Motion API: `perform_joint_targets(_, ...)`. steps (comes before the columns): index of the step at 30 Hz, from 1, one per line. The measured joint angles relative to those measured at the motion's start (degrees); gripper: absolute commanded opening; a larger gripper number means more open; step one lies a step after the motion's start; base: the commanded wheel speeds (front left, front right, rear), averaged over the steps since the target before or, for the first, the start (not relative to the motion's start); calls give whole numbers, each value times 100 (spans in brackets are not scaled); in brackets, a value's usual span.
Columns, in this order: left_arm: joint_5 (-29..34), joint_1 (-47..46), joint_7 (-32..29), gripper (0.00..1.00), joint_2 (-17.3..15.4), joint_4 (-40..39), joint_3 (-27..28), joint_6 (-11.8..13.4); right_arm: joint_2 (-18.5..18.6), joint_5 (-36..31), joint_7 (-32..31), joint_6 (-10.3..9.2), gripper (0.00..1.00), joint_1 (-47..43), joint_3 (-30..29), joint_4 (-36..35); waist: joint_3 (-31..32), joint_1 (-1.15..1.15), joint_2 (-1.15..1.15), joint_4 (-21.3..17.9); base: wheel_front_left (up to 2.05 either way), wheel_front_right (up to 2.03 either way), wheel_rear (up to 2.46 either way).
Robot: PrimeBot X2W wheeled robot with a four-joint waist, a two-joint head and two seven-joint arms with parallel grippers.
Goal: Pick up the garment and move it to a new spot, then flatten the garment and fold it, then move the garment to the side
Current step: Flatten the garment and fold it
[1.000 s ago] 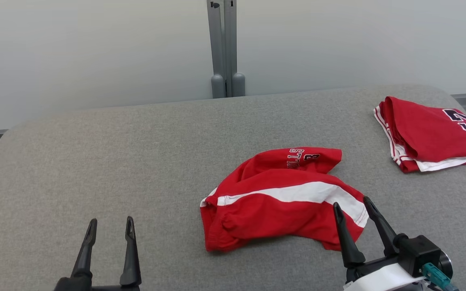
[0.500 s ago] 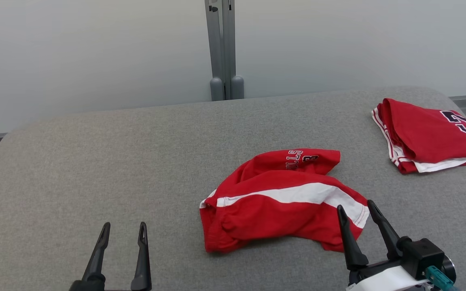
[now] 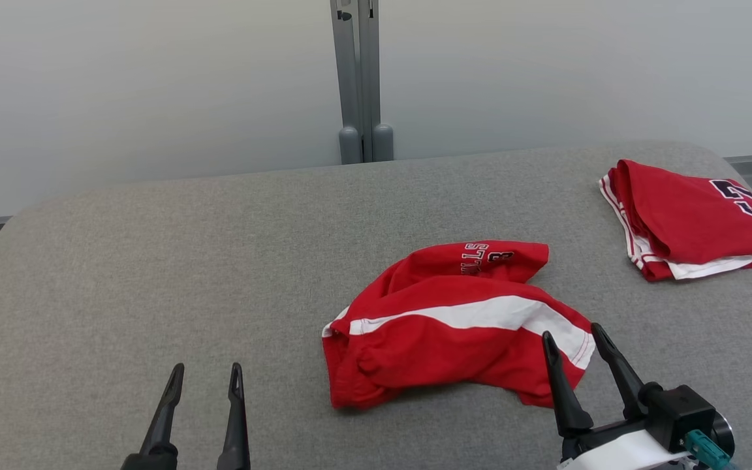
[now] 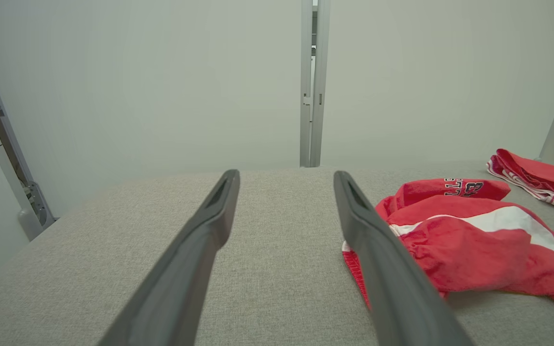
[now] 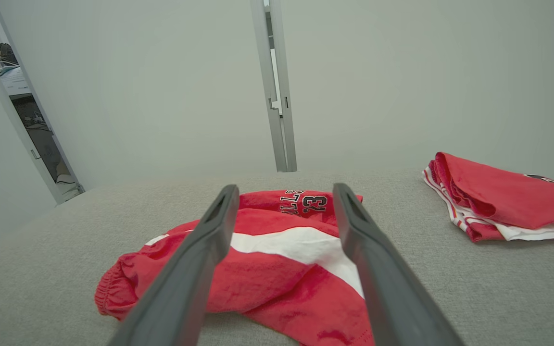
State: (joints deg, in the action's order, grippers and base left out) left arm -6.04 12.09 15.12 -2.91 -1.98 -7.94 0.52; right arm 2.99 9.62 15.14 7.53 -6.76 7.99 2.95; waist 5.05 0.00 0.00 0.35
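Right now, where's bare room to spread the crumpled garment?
Widest: the table's left half, between the crumpled garment and the left edge, ahead of the open left gripper. Narrower strip between that garment and the folded garment. Crowded: near right, where the open right gripper sits by the crumpled garment's corner.

Pale wall (image 3: 154,85), grey post (image 3: 358,78) (paired uprights), grey fabric tabletop (image 3: 154,261), possibly a doorway (image 5: 29,120)

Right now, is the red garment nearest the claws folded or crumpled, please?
Crumpled: the garment lies in a wrinkled heap on the table, white stripe bent, edges unaligned.
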Motion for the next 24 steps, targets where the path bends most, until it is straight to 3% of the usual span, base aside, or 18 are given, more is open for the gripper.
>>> perform_joint_targets(24,4,-48,0,100,1,113,-103,5,0,0,0,0,100,3,41,-16,11,0,0,-1,0,0,0)
